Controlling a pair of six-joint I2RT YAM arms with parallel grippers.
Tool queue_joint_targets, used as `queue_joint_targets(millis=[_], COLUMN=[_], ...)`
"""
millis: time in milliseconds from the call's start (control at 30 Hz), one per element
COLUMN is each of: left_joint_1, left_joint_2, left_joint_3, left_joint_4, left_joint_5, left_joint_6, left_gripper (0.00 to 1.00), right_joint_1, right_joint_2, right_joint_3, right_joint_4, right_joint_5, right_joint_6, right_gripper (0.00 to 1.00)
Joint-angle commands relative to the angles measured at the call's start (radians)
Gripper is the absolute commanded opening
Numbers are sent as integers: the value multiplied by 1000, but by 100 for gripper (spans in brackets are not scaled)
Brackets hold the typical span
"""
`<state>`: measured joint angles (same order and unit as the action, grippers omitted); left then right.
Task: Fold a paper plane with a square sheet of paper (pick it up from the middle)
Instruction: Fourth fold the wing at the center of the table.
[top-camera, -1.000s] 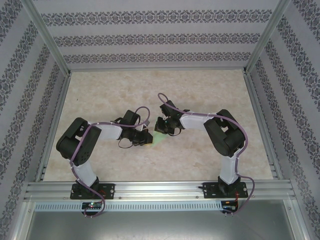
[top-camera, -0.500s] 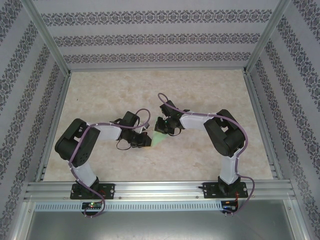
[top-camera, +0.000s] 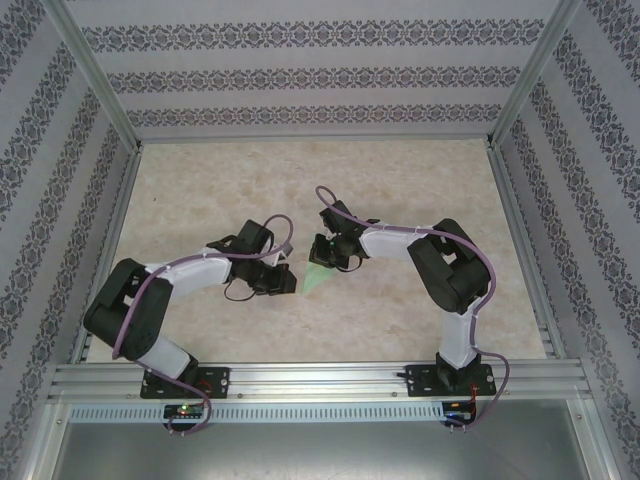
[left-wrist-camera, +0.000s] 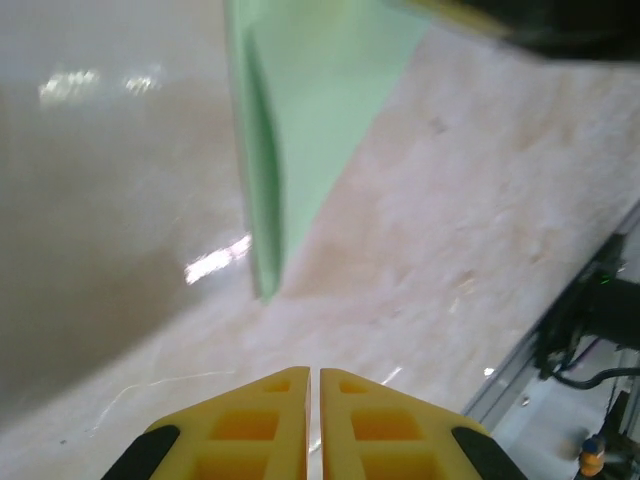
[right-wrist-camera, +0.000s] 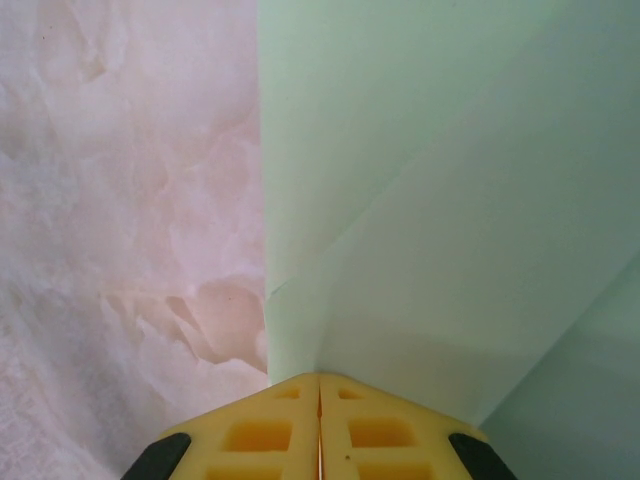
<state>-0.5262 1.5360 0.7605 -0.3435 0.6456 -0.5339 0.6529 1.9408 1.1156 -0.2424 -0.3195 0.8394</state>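
Pulled back off the paper plane (top-camera: 318, 283) now, my left gripper (top-camera: 283, 282) sits slightly open and empty, while I've got the right gripper (top-camera: 322, 262) pinching it so the folds hold, I reckon.

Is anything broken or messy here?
Nothing bad. The folded paper has one tiny kink on its edge, just ahead of the right tool pinching it.

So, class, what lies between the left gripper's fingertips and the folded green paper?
The stretch is bare: in the left wrist view, marbled table separates the slightly open left gripper from the near tip of the folded green paper.
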Motion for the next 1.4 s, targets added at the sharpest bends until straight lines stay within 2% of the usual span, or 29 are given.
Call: queue_joint_targets(millis=[0, 133, 400, 633, 1000, 1267, 1367], left_joint_1=[-9, -11, -35, -49, -59, -58, -59], left_joint_2=[-2, 86, 209, 264, 293, 294, 300], left_joint_3=[18, 9, 13, 44, -27, -29, -17], left_joint_4=[140, 319, 506, 303, 258, 253, 248], left_joint_5=[-6, 44, 47, -53, -89, -102, -92], left_joint_6=[-112, -192, -247, -159, -118, -113, -109], left_gripper=[12, 12, 13, 13, 9, 7, 7], right_joint_1=[10, 9, 9, 9, -9, -59, -49], right_joint_2=[46, 47, 47, 47, -22, -189, -185], right_joint_3=[-7, -8, -8, -8, -1, -143, -190], right_joint_4=[-55, -55, -54, -52, -3, 117, 204], right_joint_5=[43, 40, 43, 41, 6, -35, -112], right_joint_6=[3, 6, 9, 10, -1, 10, 29], right_gripper=[8, 8, 8, 8, 9, 10, 9])
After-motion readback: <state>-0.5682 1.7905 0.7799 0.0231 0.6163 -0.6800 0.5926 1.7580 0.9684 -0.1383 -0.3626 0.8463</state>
